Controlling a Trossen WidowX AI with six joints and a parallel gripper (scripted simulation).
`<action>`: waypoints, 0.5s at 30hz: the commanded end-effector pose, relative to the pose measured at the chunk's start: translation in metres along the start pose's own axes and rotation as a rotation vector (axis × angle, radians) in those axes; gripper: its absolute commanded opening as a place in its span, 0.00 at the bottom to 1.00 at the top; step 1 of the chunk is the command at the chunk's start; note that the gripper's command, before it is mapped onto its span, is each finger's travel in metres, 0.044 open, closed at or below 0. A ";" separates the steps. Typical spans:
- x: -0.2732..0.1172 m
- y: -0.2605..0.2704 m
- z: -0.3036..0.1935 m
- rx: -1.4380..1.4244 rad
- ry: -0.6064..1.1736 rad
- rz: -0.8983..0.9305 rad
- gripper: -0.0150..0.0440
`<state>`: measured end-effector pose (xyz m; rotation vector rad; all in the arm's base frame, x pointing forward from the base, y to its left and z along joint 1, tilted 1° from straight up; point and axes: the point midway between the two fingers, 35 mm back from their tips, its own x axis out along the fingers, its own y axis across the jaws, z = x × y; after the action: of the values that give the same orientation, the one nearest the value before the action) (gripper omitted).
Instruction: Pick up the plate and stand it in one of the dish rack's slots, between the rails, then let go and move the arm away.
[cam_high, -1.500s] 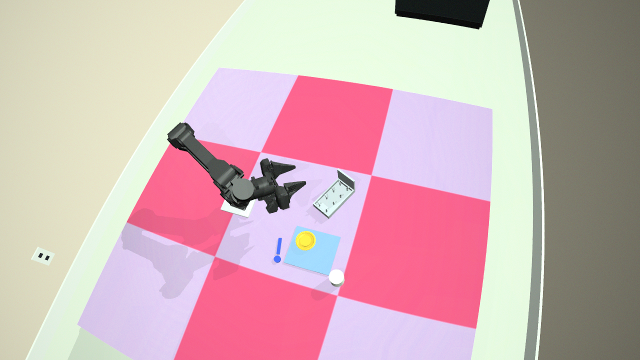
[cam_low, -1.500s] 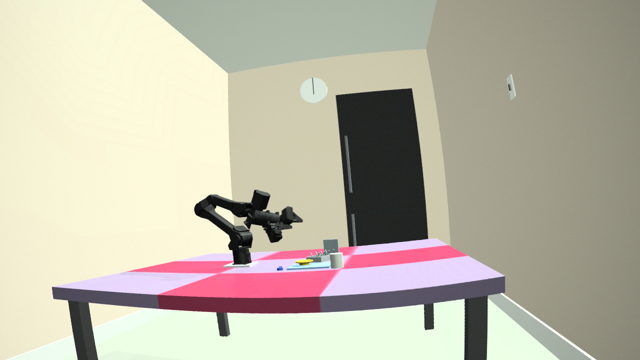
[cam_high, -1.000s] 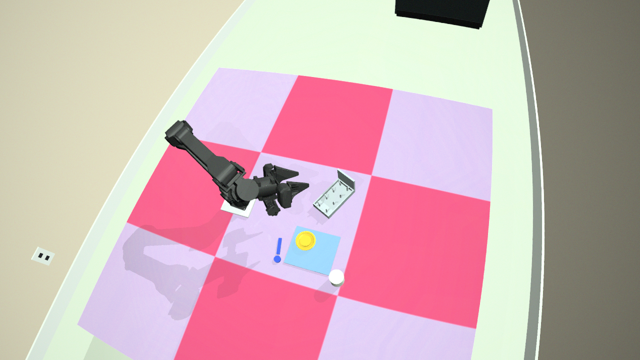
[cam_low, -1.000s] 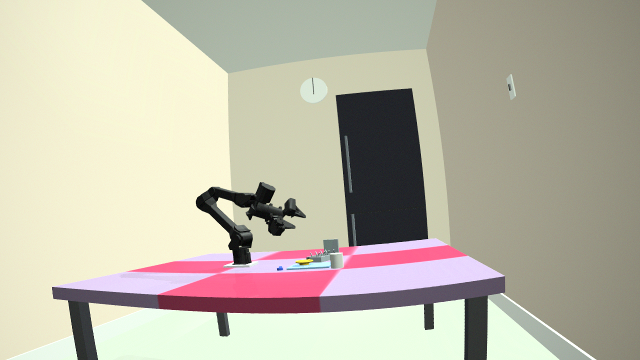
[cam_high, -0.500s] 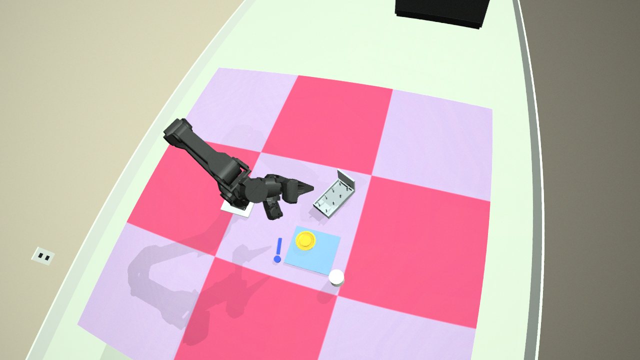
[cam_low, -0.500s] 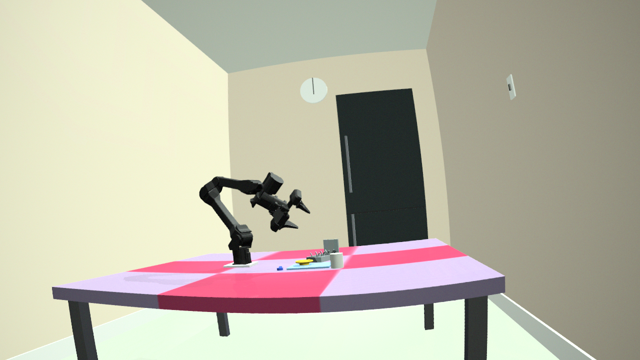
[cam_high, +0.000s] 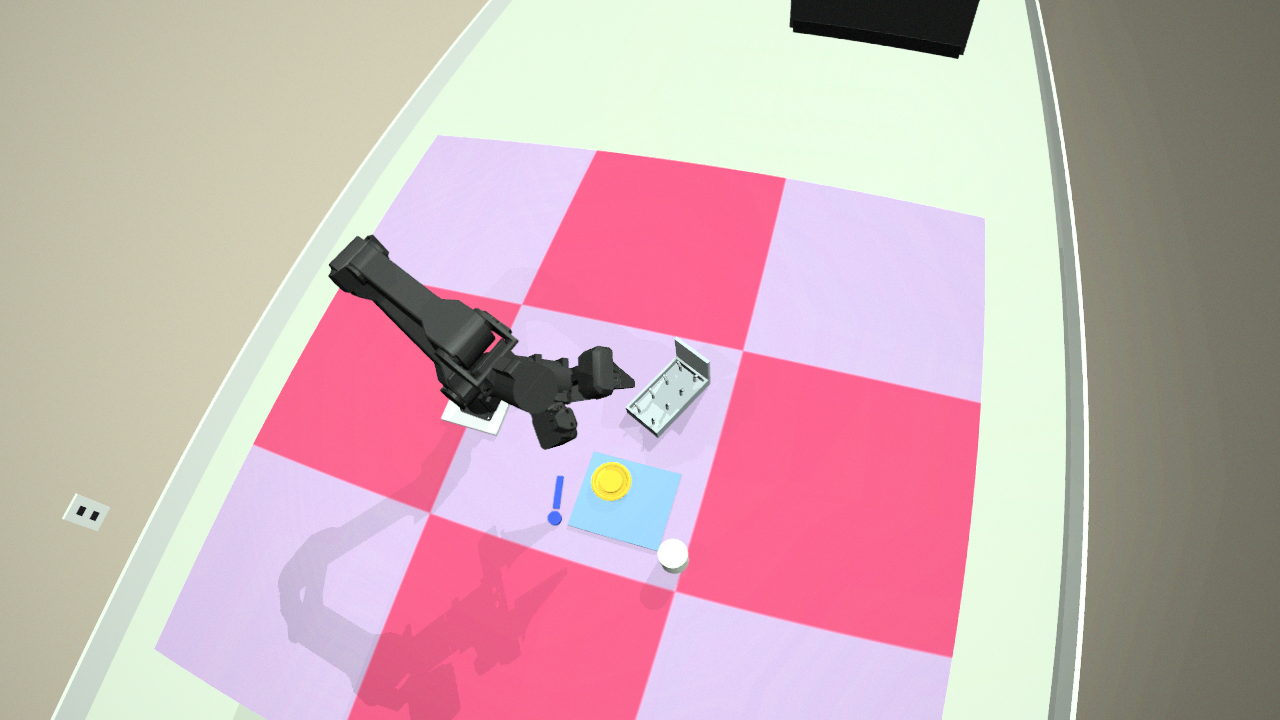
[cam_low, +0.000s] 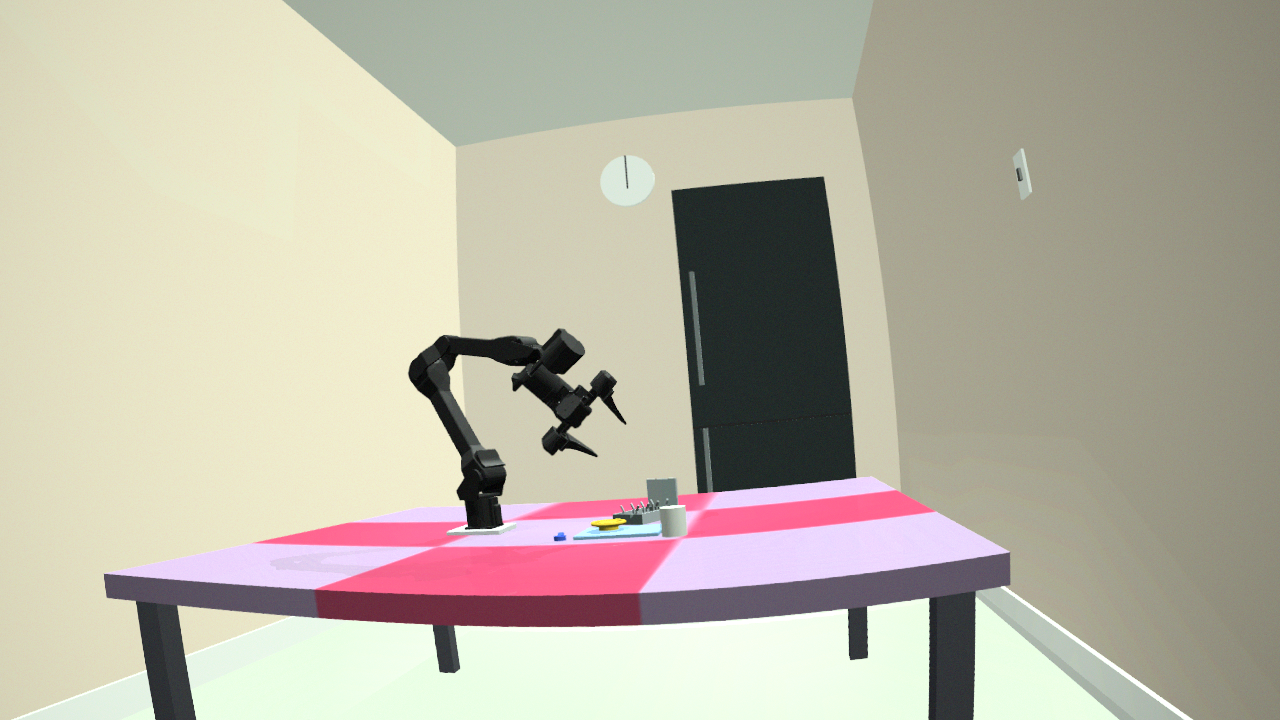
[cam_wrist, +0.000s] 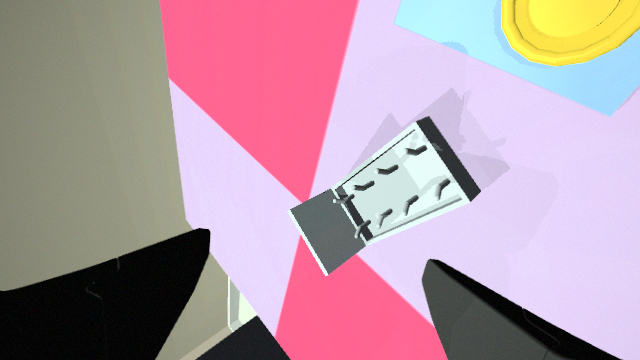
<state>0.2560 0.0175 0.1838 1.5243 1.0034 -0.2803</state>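
The yellow plate (cam_high: 611, 480) (cam_low: 608, 522) (cam_wrist: 565, 20) lies flat on a light blue mat (cam_high: 626, 519) (cam_wrist: 590, 92). In the wrist view it is cut off at the top right. The grey dish rack (cam_high: 692, 358) (cam_low: 662, 490) (cam_wrist: 325, 230) has two rows of short pegs, a tall panel at one end and no plate in it. My gripper (cam_high: 604, 409) (cam_low: 610, 439) (cam_wrist: 319, 255) is open and empty. It hangs high above the table, on the arm's side of the rack and well above the plate. In the top view its lower finger is partly hidden.
A white cylinder (cam_high: 672, 554) (cam_low: 673, 521) stands by the mat's corner, on the side away from the rack. A small blue bar (cam_high: 558, 492) and a blue disc (cam_high: 554, 517) lie beside the mat, on the arm's side. The arm's white base plate is farther left.
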 end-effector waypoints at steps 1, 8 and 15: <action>-0.002 0.005 0.005 -0.088 -0.024 -0.046 0.93; -0.005 0.009 0.015 -0.259 -0.051 -0.152 0.93; -0.008 0.013 0.025 -0.438 -0.055 -0.267 0.93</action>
<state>0.2674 -0.0029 0.1891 1.0690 1.1185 -0.2762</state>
